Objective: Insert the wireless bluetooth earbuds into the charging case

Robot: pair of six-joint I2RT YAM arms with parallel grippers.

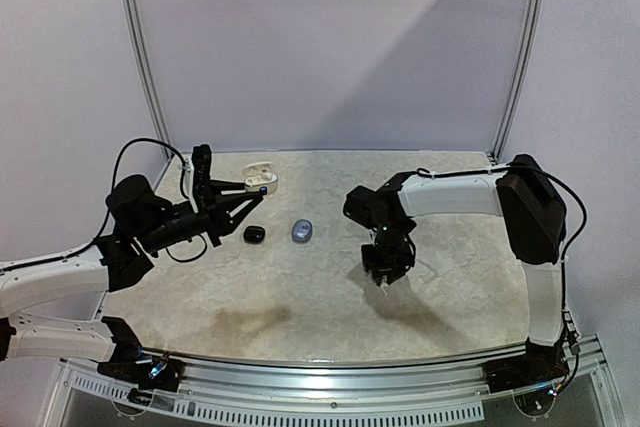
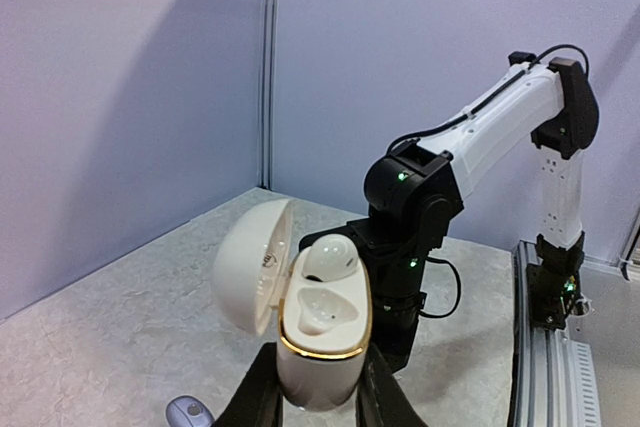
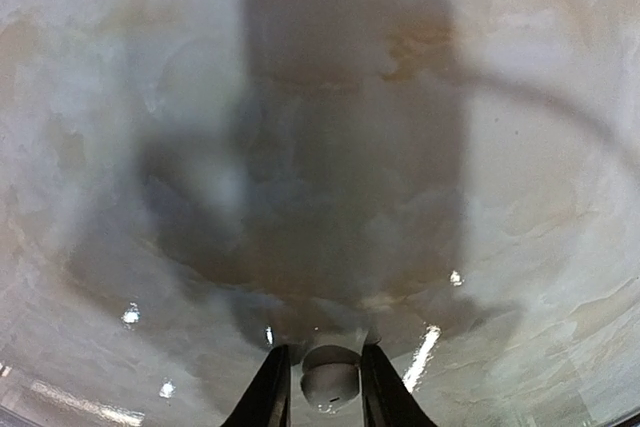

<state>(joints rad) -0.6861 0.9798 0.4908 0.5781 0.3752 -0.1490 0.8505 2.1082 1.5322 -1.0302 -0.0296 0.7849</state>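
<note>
Earbud (image 3: 330, 379) pick-up: sits inside right hand (image 1: 385, 272), grip unclear | left hand (image 2: 320, 392) clamps open charging case (image 2: 320, 342) | next: carry over, seat in empty slot (image 2: 318, 315)

rear overview, close wrist views; shared table (image 1: 300, 297)

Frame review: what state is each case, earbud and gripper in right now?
white charging case: lid open, upright, held at its base.
left gripper: shut on the white charging case.
seated earbud: in the case's far slot; near slot empty.
right gripper: jaws narrow around the loose white earbud; firm grip unclear.
loose white earbud: between those jaws, not yet in the case.
black case: lying flat, looks closed.
grey case: lying flat, looks closed.
</note>
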